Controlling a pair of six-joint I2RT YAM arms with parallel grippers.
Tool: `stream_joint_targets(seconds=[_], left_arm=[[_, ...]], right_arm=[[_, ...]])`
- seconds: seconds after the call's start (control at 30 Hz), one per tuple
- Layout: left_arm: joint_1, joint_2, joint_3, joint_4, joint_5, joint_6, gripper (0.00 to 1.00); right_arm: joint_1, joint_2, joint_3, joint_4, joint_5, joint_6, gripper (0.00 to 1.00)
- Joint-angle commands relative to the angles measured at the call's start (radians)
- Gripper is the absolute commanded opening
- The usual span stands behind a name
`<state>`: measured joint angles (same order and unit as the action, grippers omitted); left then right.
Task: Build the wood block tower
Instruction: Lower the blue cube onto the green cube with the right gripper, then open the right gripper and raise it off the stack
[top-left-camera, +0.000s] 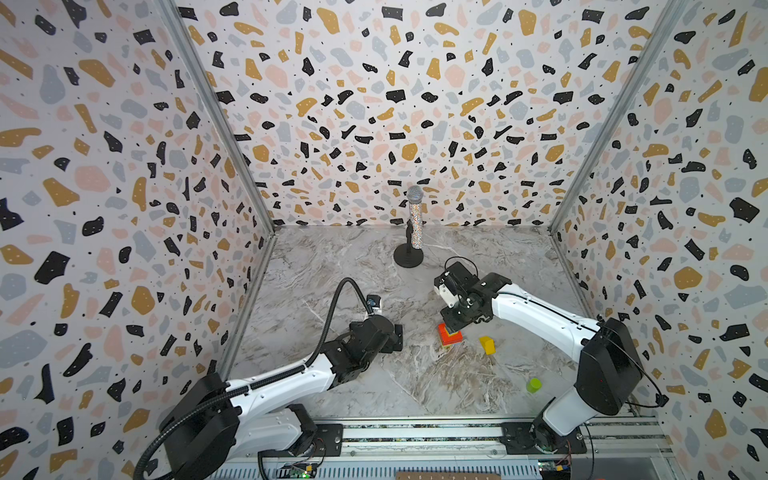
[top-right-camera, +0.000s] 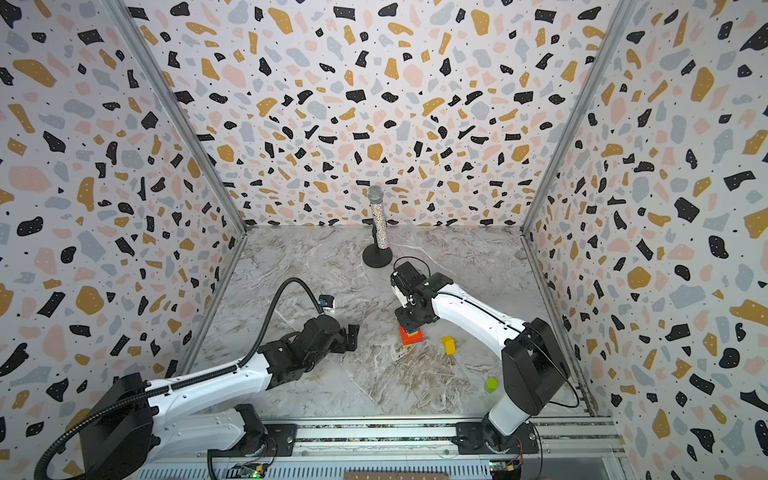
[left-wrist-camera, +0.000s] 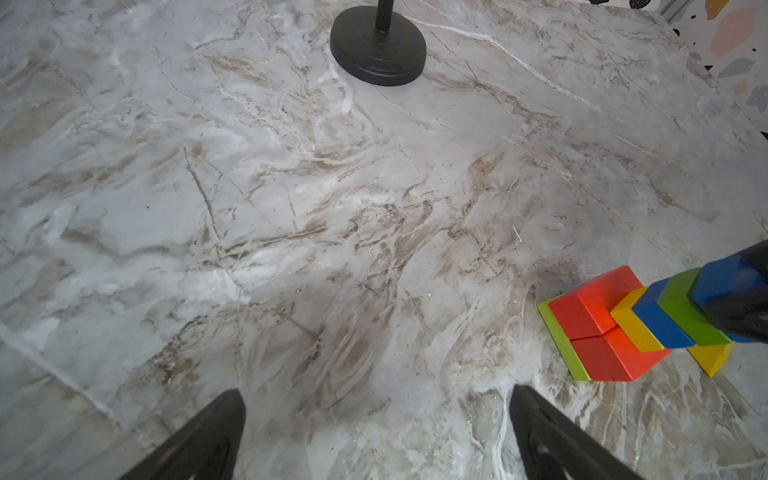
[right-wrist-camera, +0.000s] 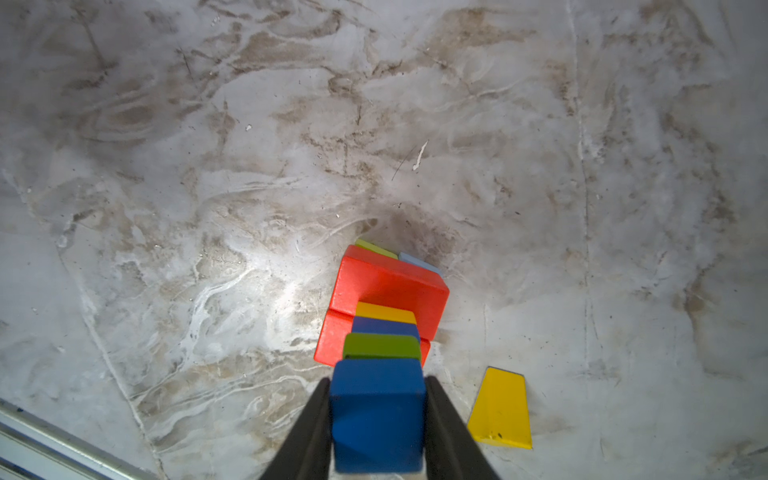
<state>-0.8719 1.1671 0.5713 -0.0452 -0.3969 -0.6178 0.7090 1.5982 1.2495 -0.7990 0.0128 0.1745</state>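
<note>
Marble-look counter (top-left-camera: 316, 266) carries the whole job. In both top views the tower (top-left-camera: 449, 337) stands upright near the middle of it. From the base up it has thin green and pale blue pieces, two red bricks, then yellow, blue and green cubes.

The right end effector (right-wrist-camera: 378, 380) comes straight down on the tower's top, with a dark blue block (right-wrist-camera: 378, 415) between its jaws, seated on the green cube. The jaws lie close along both sides of that block. Whether they are clamping it or have just let go cannot be told.

The left end effector (left-wrist-camera: 376, 432) is spread wide and empty, low over bare counter to the tower's left.

One loose yellow block (top-left-camera: 487, 345) rests on the counter just beside the tower, on the right arm's side, below and outward of that end effector. The right arm is clearly the nearer one for fetching it. Its long axis runs roughly up and down in the right wrist view.
</note>
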Motion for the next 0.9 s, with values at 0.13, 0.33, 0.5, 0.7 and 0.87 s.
stream_joint_targets(seconds=[0.13, 0.33, 0.5, 0.7, 0.87], left_arm=[[-0.003, -0.01, 0.007, 0.021, 0.005, 0.001, 1.0], [-0.003, -0.01, 0.015, 0.016, 0.004, 0.004, 1.0], [-0.003, -0.01, 0.022, 0.007, 0.001, 0.01, 1.0], [-0.003, -0.002, 0.061, -0.014, -0.008, 0.021, 1.0], [-0.003, -0.006, 0.097, -0.041, -0.015, 0.037, 1.0]], right_arm=[[0.004, 0.0, 0.0, -0.007, 0.006, 0.0, 0.45], [0.004, -0.007, 0.008, -0.01, 0.016, 0.0, 0.49], [0.005, -0.021, 0.026, -0.014, 0.029, 0.002, 0.5], [0.004, -0.044, 0.059, -0.03, 0.039, 0.002, 0.51], [0.004, -0.095, 0.066, -0.032, 0.046, 0.012, 0.52]])
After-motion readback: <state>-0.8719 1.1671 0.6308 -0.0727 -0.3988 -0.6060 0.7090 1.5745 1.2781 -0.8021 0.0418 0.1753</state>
